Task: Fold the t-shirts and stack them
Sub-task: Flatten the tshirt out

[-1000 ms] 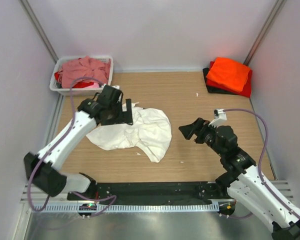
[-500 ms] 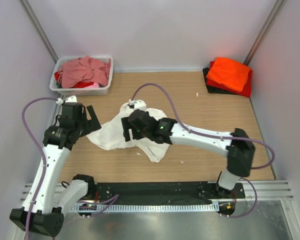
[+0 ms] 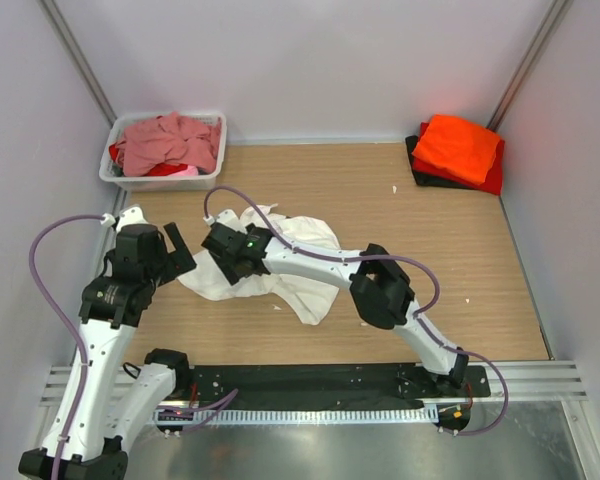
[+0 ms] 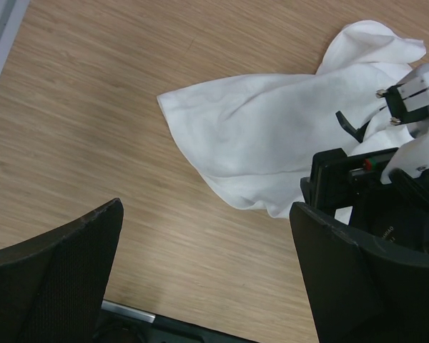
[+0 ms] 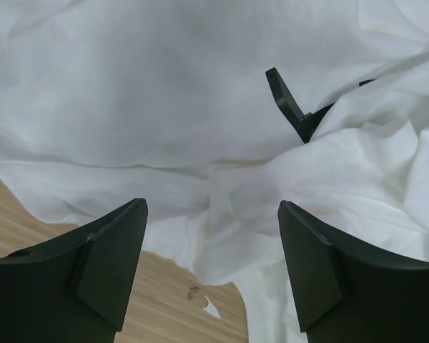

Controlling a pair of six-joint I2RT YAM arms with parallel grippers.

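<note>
A large white t-shirt (image 3: 298,262) lies crumpled on the wooden table, left of centre. My right gripper (image 3: 223,264) hangs open just above its left part; in the right wrist view (image 5: 211,264) the jaws stand wide over white folds (image 5: 186,107) and a patch of wood. My left gripper (image 3: 180,255) is open and empty beside the shirt's left edge, over bare wood (image 4: 207,275); the shirt (image 4: 264,143) lies ahead of it. An orange t-shirt (image 3: 458,146) lies folded on a red one (image 3: 493,178) and a black one (image 3: 419,165) at the back right.
A white plastic tub (image 3: 156,181) at the back left holds a dusty-pink shirt (image 3: 168,140) and some red cloth. A small black angled piece (image 5: 292,103) sticks up among the white folds. Grey walls enclose the table; a metal rail (image 3: 310,412) runs along the near edge.
My right gripper has reached further left across the white shirt, toward its left edge. My left gripper has shifted left and slightly toward the front, staying open beside the shirt.
</note>
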